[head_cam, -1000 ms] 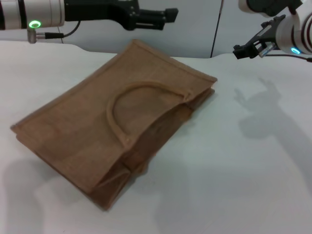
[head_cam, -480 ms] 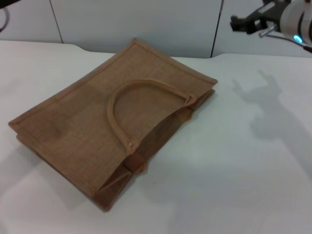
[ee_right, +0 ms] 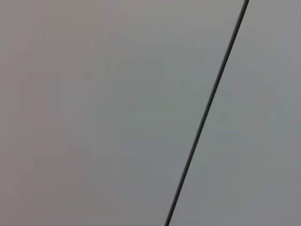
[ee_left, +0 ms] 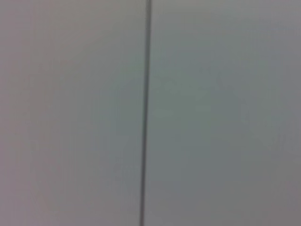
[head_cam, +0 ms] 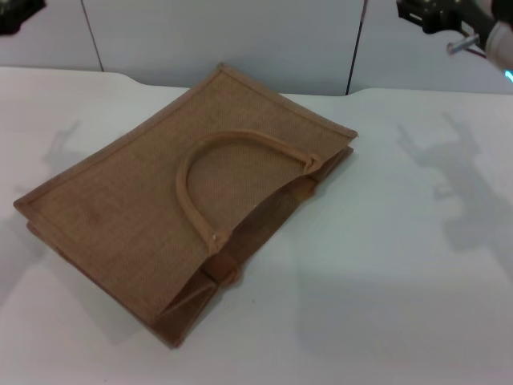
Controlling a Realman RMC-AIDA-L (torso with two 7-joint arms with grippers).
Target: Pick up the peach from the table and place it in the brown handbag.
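Observation:
The brown handbag (head_cam: pixel 136 208) lies flat on the white table (head_cam: pixel 401 289) in the head view, its mouth facing the near right and one arched handle (head_cam: pixel 210 160) resting on its upper side. The peach is not in view in any frame. Only a dark tip of my left gripper (head_cam: pixel 18 16) shows at the top left corner, high above the table. My right gripper (head_cam: pixel 422 14) is raised at the top right edge, well clear of the bag. Both wrist views show only a plain grey wall with a dark seam.
A grey panelled wall (head_cam: pixel 240 40) stands behind the table's far edge. Arm shadows fall on the tabletop at the left (head_cam: pixel 60 148) and at the right (head_cam: pixel 465 192) of the bag.
Both arms have drawn outward. The left arm has left its place over the bag's far end for the top left corner. The right gripper has climbed to the top right edge.

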